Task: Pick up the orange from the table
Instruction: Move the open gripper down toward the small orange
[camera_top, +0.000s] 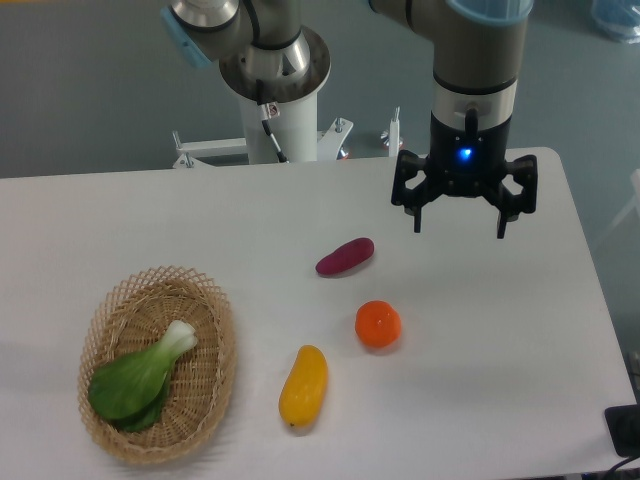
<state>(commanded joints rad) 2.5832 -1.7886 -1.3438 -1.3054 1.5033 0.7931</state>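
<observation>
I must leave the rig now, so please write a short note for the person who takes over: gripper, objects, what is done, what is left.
Gripper: open, empty, hanging above the table, up and right of the orange.
Orange: on the table, untouched, between the purple vegetable and the yellow fruit.
Basket at left holds a leafy green.
Done: nothing picked.
Left: move over the orange, descend, grasp, lift.

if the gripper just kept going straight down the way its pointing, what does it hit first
Most likely bare table. The open gripper points down and hangs up and to the right of the orange, which seems off its line, though one view leaves depth uncertain.
</observation>
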